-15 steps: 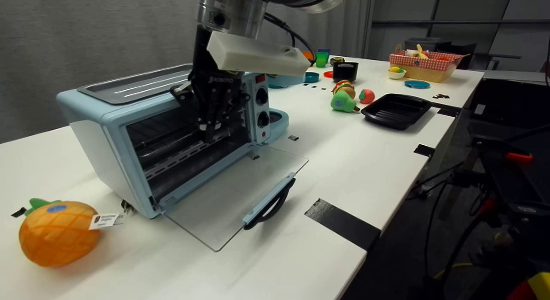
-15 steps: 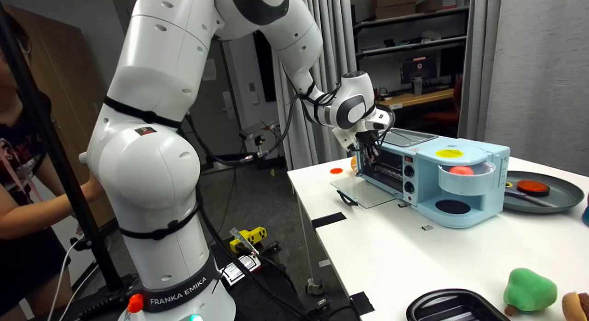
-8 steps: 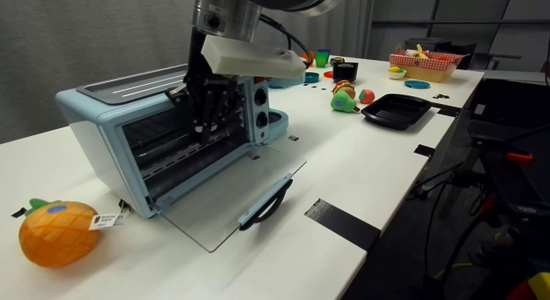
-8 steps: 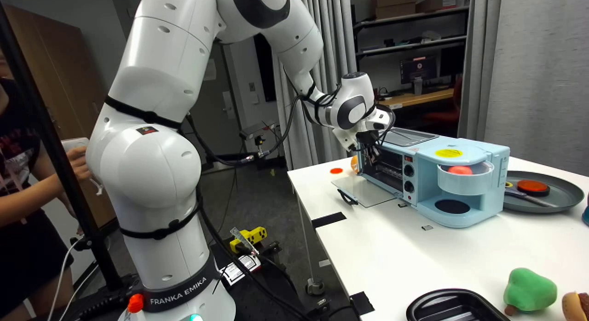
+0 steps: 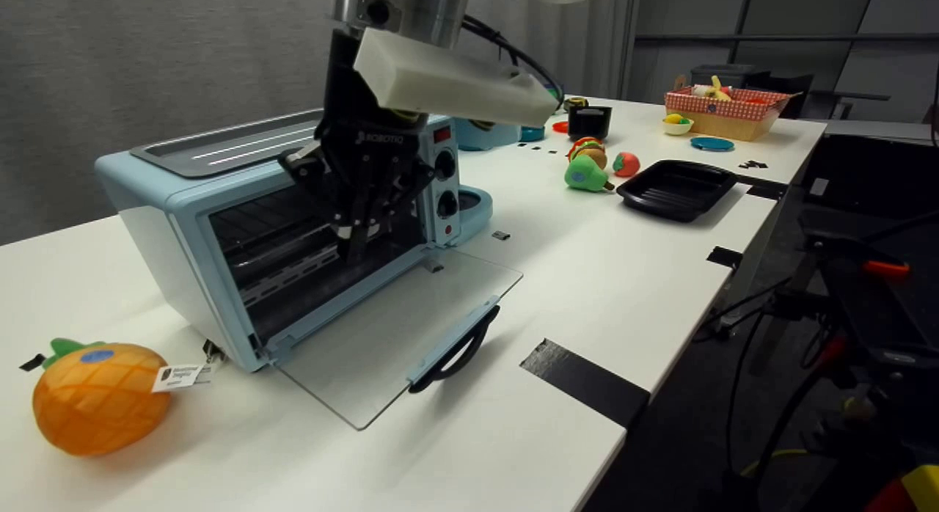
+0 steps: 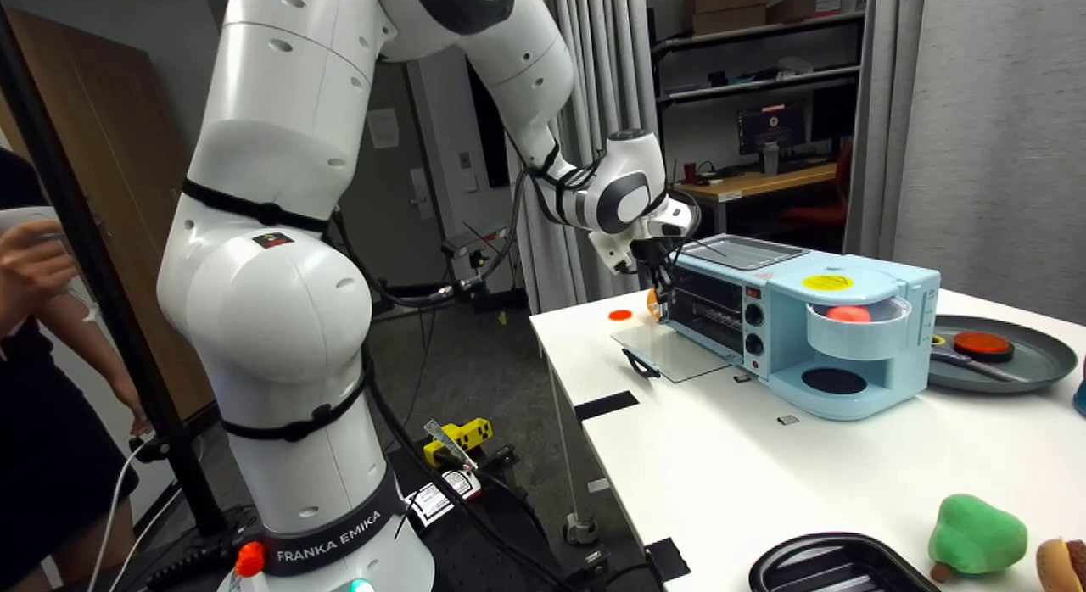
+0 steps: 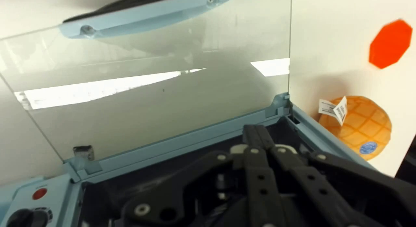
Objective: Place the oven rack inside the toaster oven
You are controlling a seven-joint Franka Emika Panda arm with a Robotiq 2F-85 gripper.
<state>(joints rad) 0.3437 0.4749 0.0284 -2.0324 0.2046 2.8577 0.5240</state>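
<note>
The light blue toaster oven (image 5: 176, 277) stands on the white table in both exterior views (image 6: 764, 278). Its glass door (image 5: 411, 321) is dropped open, with the black handle outward; it also shows in the wrist view (image 7: 182, 100). Inside the oven, thin parallel bars of what looks like the oven rack (image 5: 257, 220) show at the upper left of the opening; the rest is dark or hidden behind the gripper. My gripper (image 5: 354, 248) is in front of the opening, pointing down. Its fingertips (image 7: 258, 134) are pressed together with nothing between them, over the oven's front edge.
A pineapple toy (image 5: 103, 398) lies beside the oven's end. A black tray (image 5: 678, 189), a green pear toy (image 5: 587, 173) and a strawberry toy (image 5: 626, 163) are farther along the table. A grey pan (image 6: 1018, 354) lies behind the oven. A person (image 6: 51, 337) stands beyond the robot base.
The oven and its door shifted slightly backward between the first two moments. Since then my gripper has moved outward, away from the oven's inside, still shut. The person has moved left.
</note>
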